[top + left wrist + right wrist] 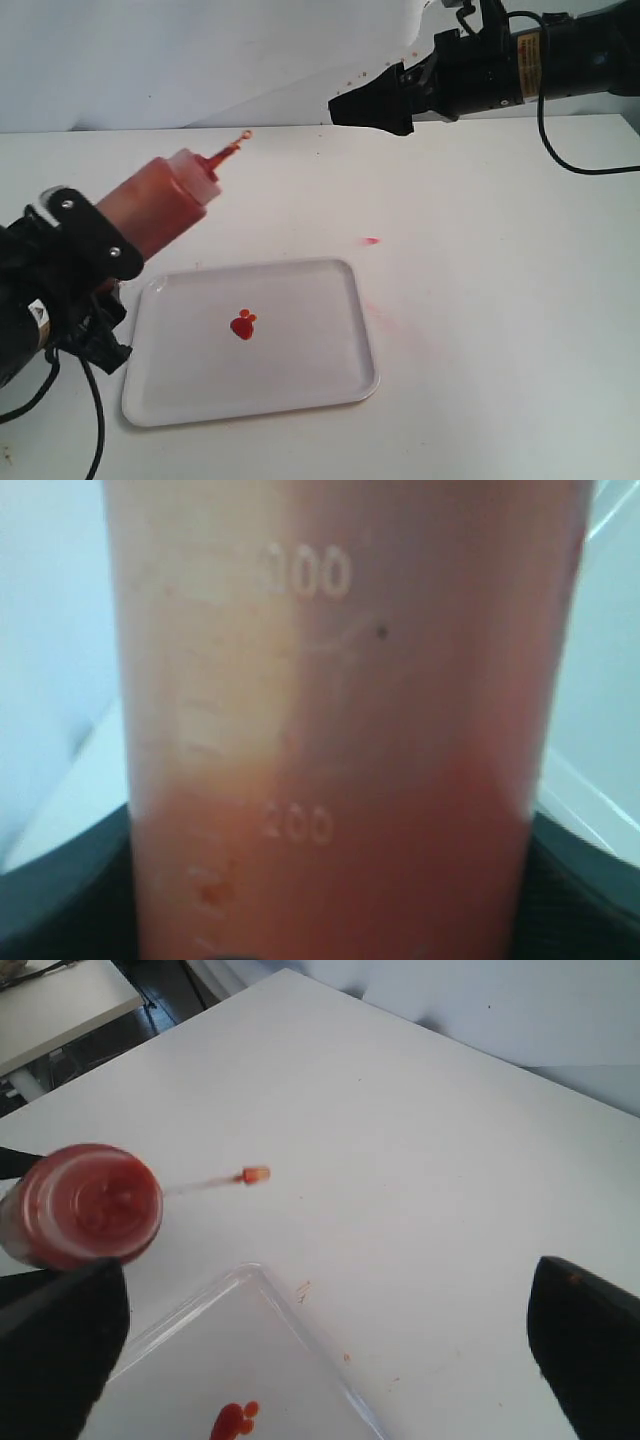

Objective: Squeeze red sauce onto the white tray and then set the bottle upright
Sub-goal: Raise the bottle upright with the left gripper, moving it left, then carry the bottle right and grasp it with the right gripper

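Tilted bottle (160, 205) clamped in left gripper (98, 280) by white tray (300, 380)'s far-left corner, red sauce (243, 324) blob near tray's middle, right gripper (372, 110) spread wide, raised beyond tray

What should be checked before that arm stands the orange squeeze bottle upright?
1. Sauce delivered: ok. A glossy dark-red sauce blob lies on the flat white plastic tray.
2. Grip: ok. The left tool is clamped around the translucent orange plastic squeeze bottle.
3. Bottle upright: not ok. It is tilted, with its red pointed nozzle aimed up and away from the tray.
4. Drip at the nozzle: cannot tell.
5. Right tool out of the way: ok. It is open, raised over the far side of the white table.
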You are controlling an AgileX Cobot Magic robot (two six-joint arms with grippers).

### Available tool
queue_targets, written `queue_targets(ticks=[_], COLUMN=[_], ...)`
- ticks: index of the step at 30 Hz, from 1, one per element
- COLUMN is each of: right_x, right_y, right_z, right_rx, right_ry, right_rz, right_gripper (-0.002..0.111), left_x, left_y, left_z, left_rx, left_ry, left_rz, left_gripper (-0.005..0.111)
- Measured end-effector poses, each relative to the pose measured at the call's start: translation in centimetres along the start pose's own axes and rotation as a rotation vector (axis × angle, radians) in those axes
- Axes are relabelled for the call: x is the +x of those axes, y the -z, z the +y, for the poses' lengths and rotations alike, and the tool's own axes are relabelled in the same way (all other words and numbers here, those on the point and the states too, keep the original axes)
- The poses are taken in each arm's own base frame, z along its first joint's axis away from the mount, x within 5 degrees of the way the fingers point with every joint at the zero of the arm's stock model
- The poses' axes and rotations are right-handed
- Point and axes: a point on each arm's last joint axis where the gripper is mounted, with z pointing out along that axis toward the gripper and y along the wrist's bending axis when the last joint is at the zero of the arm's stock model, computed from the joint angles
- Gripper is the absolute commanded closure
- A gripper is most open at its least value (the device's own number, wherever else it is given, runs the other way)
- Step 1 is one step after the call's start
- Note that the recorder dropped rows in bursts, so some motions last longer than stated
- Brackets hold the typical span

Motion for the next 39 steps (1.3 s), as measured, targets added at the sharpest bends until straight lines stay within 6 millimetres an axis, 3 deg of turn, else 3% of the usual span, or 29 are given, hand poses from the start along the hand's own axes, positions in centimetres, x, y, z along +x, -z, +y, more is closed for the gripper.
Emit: queue_targets(ticks=[6, 12, 17, 21, 25, 34, 36, 39], right_x=[0.0, 0.0, -0.2, -0.4, -0.7, -1.9, -2.0, -2.0], right_y=[0.0, -0.2, -1.9, -2.8, -3.0, -2.8, -2.8, -2.5], right_z=[0.0, 0.2, 1.9, 2.7, 3.2, 4.0, 4.1, 3.9], right_rx=[0.0, -0.005, -0.051, -0.064, -0.086, -0.178, -0.192, -0.193], right_ry=[0.0, -0.007, 0.013, 0.012, 0.01, -0.027, -0.004, 0.027], right_rz=[0.0, 0.002, 0.019, 0.01, -0.023, -0.148, -0.163, -0.171], right_gripper=[0.012, 0.015, 0.02, 0.05, 0.106, 0.104, 0.096, 0.07], left_x=[3.3, 3.5, 3.1, 1.1, -0.9, -8.0, -9.6, -11.6], left_y=[-0.4, -0.4, -0.3, -0.4, -0.5, 0.0, 0.4, 1.0], left_z=[0.1, 1.1, 2.0, 2.9, 3.9, 5.5, 5.9, 6.2], left_rx=[-0.028, -0.147, -0.231, -0.239, -0.24, 0.0, 0.065, 0.153], left_ry=[0.369, 0.534, 0.686, 0.767, 0.82, 0.814, 0.788, 0.736], left_rz=[0.107, 0.1, 0.066, 0.009, -0.047, -0.214, -0.264, -0.329], left_gripper=[0.107, 0.107, 0.107, 0.107, 0.107, 0.107, 0.107, 0.107])
